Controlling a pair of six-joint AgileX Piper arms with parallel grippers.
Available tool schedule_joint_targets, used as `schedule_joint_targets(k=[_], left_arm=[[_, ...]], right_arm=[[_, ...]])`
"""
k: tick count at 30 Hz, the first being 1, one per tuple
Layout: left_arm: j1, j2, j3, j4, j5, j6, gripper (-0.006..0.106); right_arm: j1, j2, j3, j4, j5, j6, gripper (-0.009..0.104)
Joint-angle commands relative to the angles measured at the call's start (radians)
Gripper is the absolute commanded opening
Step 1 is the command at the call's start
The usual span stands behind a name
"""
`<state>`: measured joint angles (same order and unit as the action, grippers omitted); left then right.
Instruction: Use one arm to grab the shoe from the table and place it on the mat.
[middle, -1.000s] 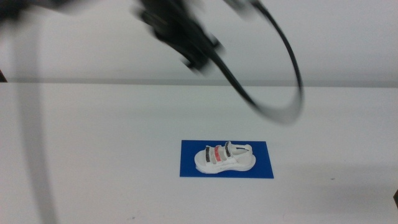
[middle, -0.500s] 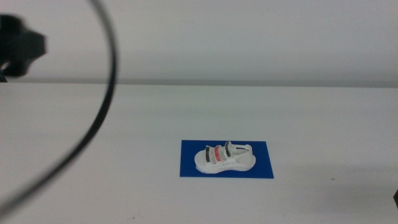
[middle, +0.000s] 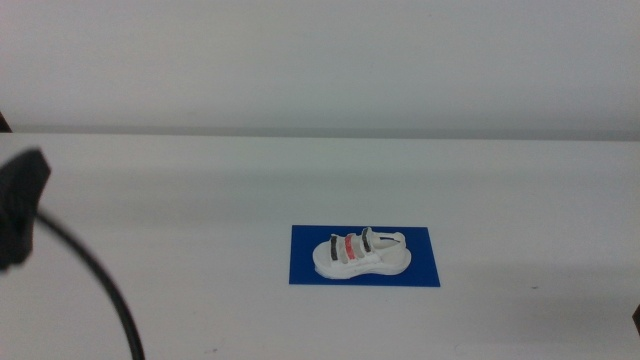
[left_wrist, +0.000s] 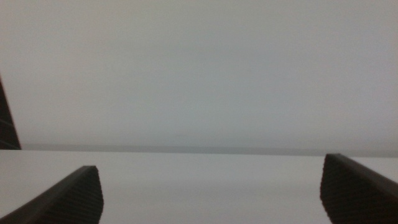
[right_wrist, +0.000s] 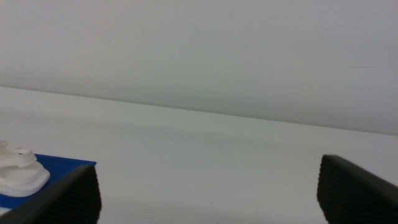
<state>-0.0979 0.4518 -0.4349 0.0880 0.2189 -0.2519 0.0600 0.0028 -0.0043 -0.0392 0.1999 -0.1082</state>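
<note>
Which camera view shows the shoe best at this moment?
The middle view. There the whole shoe shows side-on, with all three straps, lying on the blue mat. The right wrist view catches only one end of it at the picture's edge, beside the open right hand. The left wrist view shows none of it.

The shoe (middle: 361, 255) lies on the mat (middle: 425, 262), right of the table's (middle: 200, 220) middle; the arm (middle: 22, 205) shows blurred at the left edge.
</note>
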Motion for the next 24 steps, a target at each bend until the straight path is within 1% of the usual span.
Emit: schedule_joint_targets(k=[1, 6, 18, 21, 24], left_arm=[[0.026, -0.063, 0.084, 0.001, -0.089, -0.012, 0.094], [0.067, -0.205, 0.224, 0.001, -0.091, -0.01, 0.094], [0.068, -0.448, 0.463, -0.002, -0.095, -0.007, 0.094], [0.068, -0.489, 0.472, 0.0, -0.015, -0.007, 0.094], [0.068, -0.486, 0.472, 0.0, -0.037, -0.007, 0.094]], right_arm=[[0.0, -0.038, 0.043, -0.003, -0.005, 0.0, 0.093], [0.0, -0.038, 0.043, -0.003, -0.005, 0.0, 0.093], [0.0, -0.038, 0.043, -0.003, -0.005, 0.0, 0.093], [0.0, -0.038, 0.043, -0.003, -0.005, 0.0, 0.093], [0.0, -0.038, 0.043, -0.003, -0.005, 0.0, 0.093]])
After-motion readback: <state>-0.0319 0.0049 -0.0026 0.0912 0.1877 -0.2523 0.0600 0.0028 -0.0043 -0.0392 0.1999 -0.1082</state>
